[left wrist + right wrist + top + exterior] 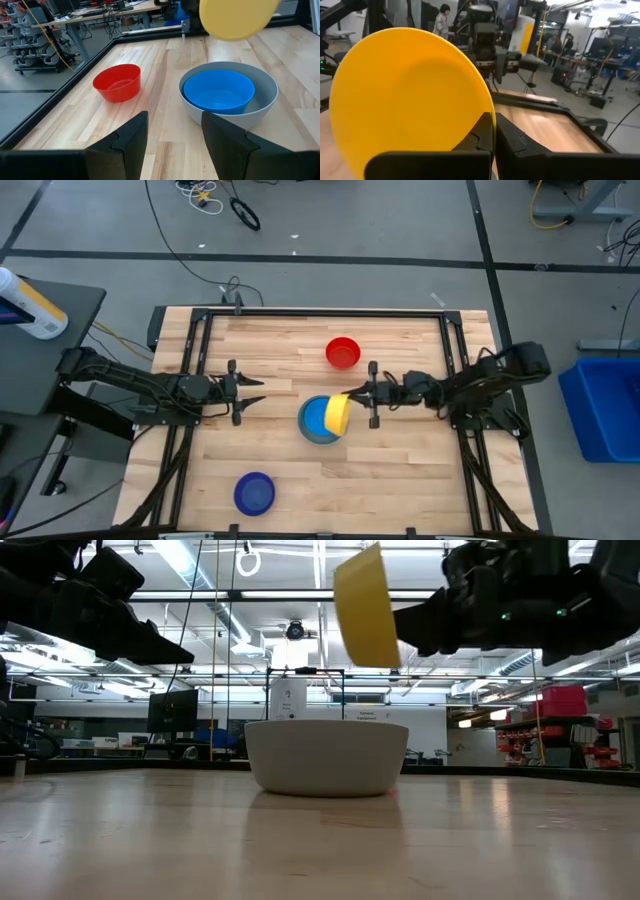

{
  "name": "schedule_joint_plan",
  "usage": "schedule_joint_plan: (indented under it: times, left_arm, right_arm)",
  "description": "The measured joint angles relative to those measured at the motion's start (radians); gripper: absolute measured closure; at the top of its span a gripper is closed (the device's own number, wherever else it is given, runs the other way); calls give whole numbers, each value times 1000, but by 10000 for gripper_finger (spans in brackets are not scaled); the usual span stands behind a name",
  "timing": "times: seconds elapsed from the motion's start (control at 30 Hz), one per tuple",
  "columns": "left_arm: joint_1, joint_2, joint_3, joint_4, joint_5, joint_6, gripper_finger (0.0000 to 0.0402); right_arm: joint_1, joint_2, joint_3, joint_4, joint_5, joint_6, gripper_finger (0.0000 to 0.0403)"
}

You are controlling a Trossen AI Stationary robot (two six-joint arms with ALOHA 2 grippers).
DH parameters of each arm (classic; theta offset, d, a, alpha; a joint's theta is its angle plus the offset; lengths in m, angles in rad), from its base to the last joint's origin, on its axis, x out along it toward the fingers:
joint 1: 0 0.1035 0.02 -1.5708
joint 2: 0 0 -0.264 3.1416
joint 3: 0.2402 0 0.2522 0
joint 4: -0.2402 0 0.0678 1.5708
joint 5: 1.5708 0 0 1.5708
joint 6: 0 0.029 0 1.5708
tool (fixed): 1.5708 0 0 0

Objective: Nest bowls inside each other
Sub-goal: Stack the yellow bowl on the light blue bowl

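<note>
We see the yellow bowl (338,414) held on edge in the air above the grey bowl (318,436), its rim pinched between the right gripper's (352,394) pressed-together jaws. The light blue bowl (316,417) sits nested inside the grey one at the table's (420,470) middle. The red bowl (343,352) stands apart beyond them, the dark blue bowl (254,493) alone near the front edge. The left gripper (252,392) hovers beside the stack, jaws spread and empty.

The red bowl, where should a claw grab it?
By its thin rim, from above: the red bowl sits upright and open on the table, standing alone, so one finger can slip inside and one outside its wall.
</note>
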Motion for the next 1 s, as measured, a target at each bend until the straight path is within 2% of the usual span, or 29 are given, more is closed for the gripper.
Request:
schedule_joint_plan:
  times: [0.27, 1.0]
  left_arm:
    - [0, 0, 0, 0, 0, 0, 207]
    - [0, 0, 0, 0, 0, 4, 207]
  right_arm:
    - [-5, 131, 101, 5, -5, 15, 403]
    - [-12, 142, 107, -99, -21, 147, 403]
